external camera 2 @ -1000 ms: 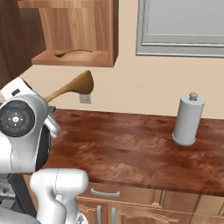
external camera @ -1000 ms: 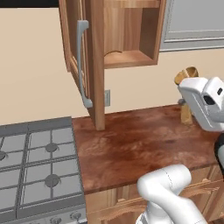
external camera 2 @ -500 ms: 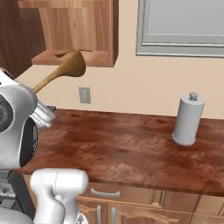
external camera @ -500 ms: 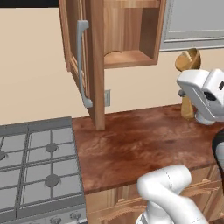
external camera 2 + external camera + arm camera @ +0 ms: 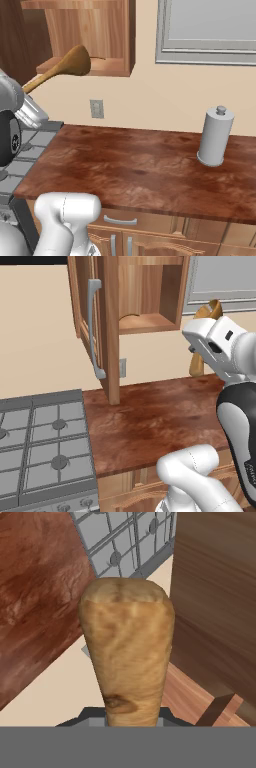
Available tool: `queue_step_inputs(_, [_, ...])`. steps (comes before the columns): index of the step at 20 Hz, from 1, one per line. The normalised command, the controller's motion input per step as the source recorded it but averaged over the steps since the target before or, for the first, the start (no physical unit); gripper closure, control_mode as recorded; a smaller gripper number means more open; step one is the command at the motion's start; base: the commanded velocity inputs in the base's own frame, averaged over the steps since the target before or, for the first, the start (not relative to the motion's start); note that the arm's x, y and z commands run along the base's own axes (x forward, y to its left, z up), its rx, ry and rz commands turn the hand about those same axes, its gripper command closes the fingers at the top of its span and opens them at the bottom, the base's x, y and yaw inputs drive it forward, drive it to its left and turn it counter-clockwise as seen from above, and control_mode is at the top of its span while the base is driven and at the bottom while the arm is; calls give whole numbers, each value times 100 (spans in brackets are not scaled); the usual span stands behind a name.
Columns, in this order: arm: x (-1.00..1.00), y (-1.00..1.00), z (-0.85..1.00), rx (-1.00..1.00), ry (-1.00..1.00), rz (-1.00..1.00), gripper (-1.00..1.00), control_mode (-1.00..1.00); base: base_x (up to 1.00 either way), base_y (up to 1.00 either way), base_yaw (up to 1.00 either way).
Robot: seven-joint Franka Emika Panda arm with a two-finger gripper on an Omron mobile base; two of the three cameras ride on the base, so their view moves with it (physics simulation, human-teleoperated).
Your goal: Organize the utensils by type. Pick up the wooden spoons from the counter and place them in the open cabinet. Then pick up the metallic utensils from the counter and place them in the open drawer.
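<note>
My gripper (image 5: pixel 31 91) is shut on the handle of the light tan wooden spoon (image 5: pixel 74 61) and holds it in the air. Its round bowl points up toward the bottom shelf of the open cabinet (image 5: pixel 86 66), just in front of the shelf's edge. From the left base view, the spoon (image 5: pixel 209 310) peeks out behind my white hand, right of the cabinet (image 5: pixel 149 322). In the hand view the spoon (image 5: pixel 128 647) rises from between the fingers, with the counter (image 5: pixel 35 587) behind it. The metallic utensils and the drawer are out of view.
The cabinet door (image 5: pixel 108 331) with its grey bar handle (image 5: pixel 93 326) stands open toward me, left of the spoon. A grey stove (image 5: pixel 40 446) lies at the counter's left end. A paper towel holder (image 5: pixel 215 135) stands on the counter (image 5: pixel 140 165) at the right.
The arm has lifted the spoon higher and swung its bowl toward the cabinet's bottom shelf. The grip on the handle is unchanged.
</note>
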Motion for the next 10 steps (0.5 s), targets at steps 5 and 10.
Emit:
queue_step_inputs(5, [42,0,10,10,0,0,100,-100,0,0,0])
queue_step_inputs(10, [56,0,1,10,0,0,100,-100,0,0,0])
